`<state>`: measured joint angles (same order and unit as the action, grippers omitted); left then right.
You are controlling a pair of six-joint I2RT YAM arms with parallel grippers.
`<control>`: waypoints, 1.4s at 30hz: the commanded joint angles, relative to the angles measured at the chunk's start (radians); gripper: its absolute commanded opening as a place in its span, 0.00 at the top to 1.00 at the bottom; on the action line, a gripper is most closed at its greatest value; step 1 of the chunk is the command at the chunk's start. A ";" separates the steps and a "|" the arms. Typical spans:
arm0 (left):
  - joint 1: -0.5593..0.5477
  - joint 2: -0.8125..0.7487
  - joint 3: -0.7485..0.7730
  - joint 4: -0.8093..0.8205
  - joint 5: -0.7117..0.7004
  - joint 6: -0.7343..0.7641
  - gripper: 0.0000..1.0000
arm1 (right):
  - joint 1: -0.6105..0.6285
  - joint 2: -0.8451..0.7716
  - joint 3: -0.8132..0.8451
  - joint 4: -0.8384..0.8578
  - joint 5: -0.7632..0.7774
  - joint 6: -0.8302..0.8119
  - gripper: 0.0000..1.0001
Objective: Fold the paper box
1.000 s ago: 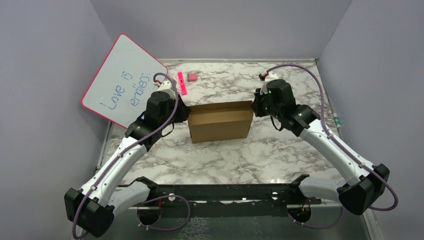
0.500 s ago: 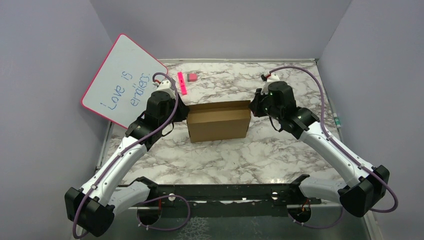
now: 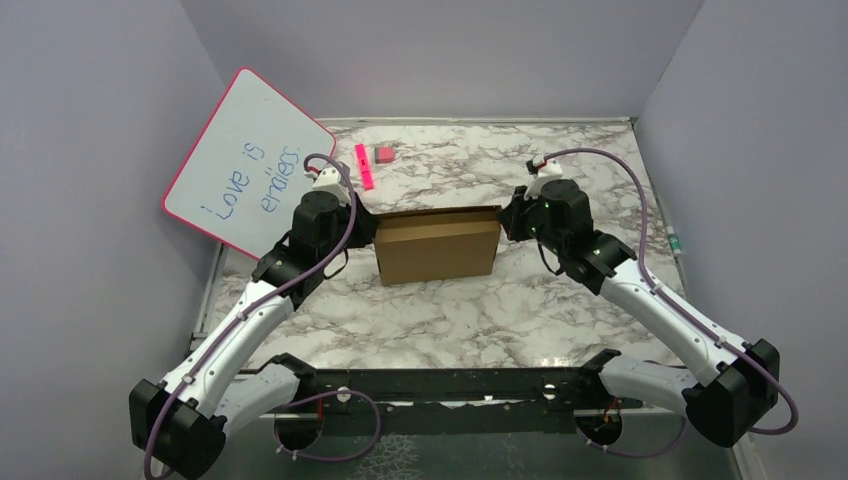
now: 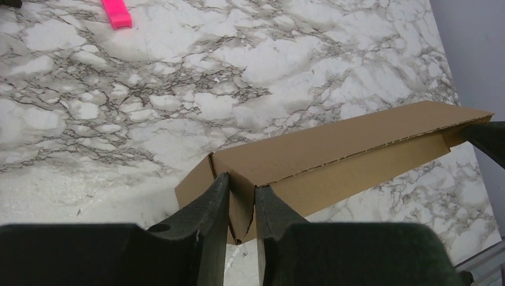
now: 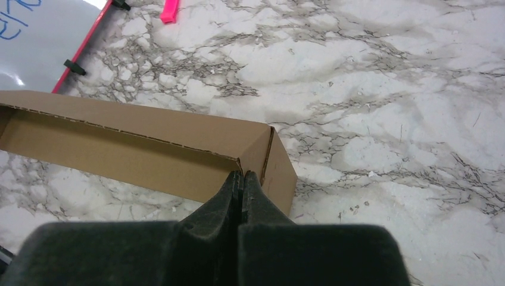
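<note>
At the far left, a pink-framed whiteboard with blue writing (image 3: 245, 160) leaned against the wall. My left gripper (image 4: 241, 187) was clamped on the left end of the plain brown cardboard box (image 3: 438, 250), with cardboard pinched between its fingers. The box sat mid-way across the white marbled table (image 3: 480, 310), between both arms. It was a long, shallow rectangle with its walls standing, its top partly folded over and perforated fold lines along the rim, and inside I saw bare cardboard. My right gripper (image 5: 241, 177) was clenched tight, its tips touching the box's right-end top corner.
</note>
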<state>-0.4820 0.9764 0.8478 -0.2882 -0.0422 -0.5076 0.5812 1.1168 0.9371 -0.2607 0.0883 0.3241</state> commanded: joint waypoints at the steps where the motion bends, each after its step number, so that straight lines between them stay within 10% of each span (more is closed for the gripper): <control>1: -0.030 -0.021 -0.079 -0.013 0.055 -0.016 0.79 | 0.029 0.003 -0.111 -0.043 -0.113 0.026 0.99; 8: -0.030 -0.090 -0.135 0.011 0.088 -0.008 0.73 | 0.028 -0.058 -0.166 0.013 -0.124 0.018 0.91; 23: -0.005 -0.156 0.011 -0.115 0.086 -0.064 0.16 | 0.025 -0.060 0.040 -0.167 -0.120 -0.010 0.49; 31: 0.153 -0.147 0.025 -0.101 0.167 -0.113 0.12 | -0.035 -0.073 0.086 -0.159 -0.171 0.003 0.29; 42: 0.358 -0.093 -0.118 0.112 0.495 -0.260 0.19 | -0.233 -0.052 -0.006 0.006 -0.470 0.172 0.30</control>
<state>-0.1425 0.8696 0.7513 -0.2852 0.2977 -0.7052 0.3847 1.0554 0.9775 -0.3466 -0.2375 0.4091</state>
